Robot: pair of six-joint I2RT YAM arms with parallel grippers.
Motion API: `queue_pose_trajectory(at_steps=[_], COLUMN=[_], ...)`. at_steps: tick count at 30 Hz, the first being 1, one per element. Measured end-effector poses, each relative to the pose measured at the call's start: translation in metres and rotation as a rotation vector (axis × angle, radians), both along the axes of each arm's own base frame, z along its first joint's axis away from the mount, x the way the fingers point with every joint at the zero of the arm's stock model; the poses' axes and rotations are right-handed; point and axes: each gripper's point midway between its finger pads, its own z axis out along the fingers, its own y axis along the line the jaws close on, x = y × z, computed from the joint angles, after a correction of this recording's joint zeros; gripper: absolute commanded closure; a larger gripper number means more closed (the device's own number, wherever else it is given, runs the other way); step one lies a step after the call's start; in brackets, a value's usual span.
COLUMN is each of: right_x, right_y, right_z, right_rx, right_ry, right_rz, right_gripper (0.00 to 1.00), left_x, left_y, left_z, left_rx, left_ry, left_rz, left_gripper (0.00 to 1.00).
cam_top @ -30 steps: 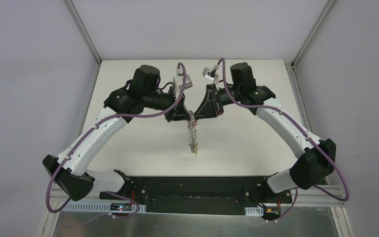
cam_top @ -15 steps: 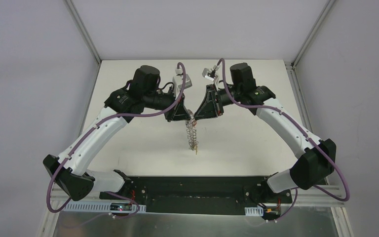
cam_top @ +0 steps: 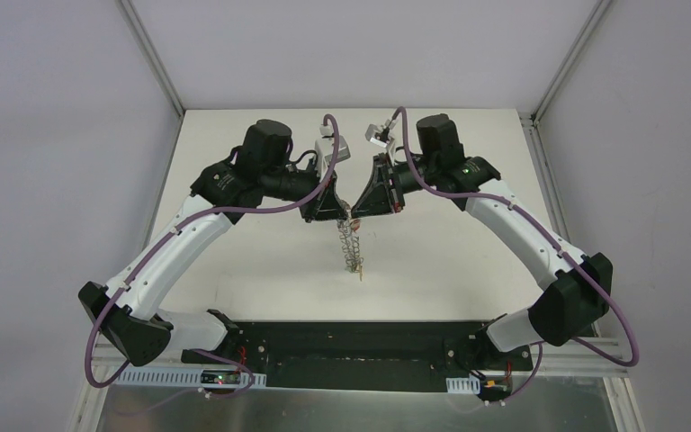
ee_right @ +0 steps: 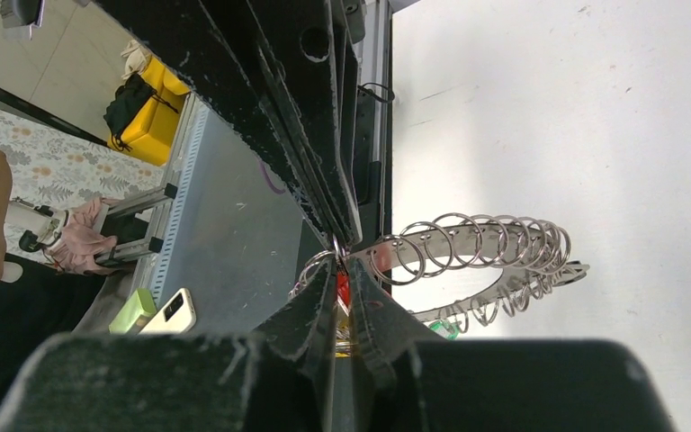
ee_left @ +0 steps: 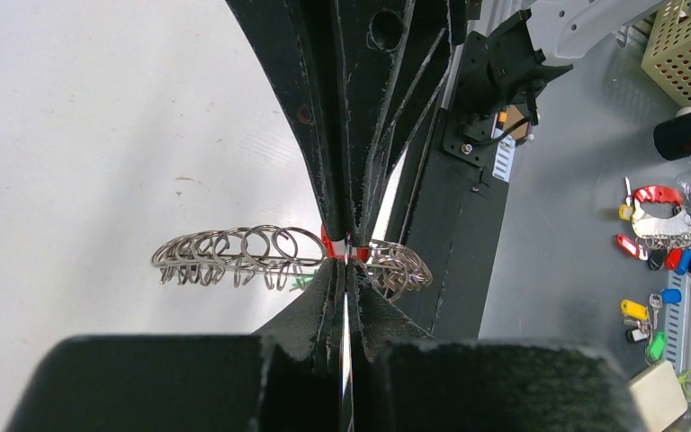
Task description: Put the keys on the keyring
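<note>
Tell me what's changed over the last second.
The right pincer, shut on a red key, edged slightly left toward the left pincer, and the hanging keyring swung its lower end a little right. The left pincer stays shut on the keyring's top, unmoved.

The right pincer point(ee_right: 340, 286) is seen rising from the bottom edge, and its black fingers point(ee_right: 306, 315) are pressed together on a red key point(ee_right: 343, 293). The left pincer point(ee_right: 335, 236) is seen coming down from the top, with its tips closed at the near end of the keyring point(ee_right: 414, 243). The keyring is held out to the right above the white desk point(ee_right: 594, 135), its wire loops fanned along its rim. A green key head point(ee_right: 445, 331) is glimpsed beneath the loops. A phone point(ee_right: 175, 310) is seen at lower left, off the desk.
</note>
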Motion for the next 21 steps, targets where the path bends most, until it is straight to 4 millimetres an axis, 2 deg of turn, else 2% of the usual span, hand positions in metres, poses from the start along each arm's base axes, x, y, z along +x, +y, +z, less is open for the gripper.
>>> queue_pose_trajectory(at_steps=[8,16,21], right_x=[0.0014,0.0017,0.0081], right_y=[0.0011,0.0029,0.0027], right_z=[-0.0016,-0.0047,-0.0059], right_rx=[-0.005,-0.015,-0.051], right_ry=[0.005,0.018,-0.034], right_rz=[-0.005,-0.007,-0.039], right_gripper=[1.0,1.0,1.0], left_x=[-0.0001,0.0024,0.0094], left_y=[0.0001,0.0021,0.0029], left_z=[-0.0022,-0.0058,-0.0091], left_rx=[0.003,0.011,0.013], left_ry=[0.004,0.009,-0.003], left_rz=[0.0,0.013,0.036], left_gripper=[1.0,1.0,1.0])
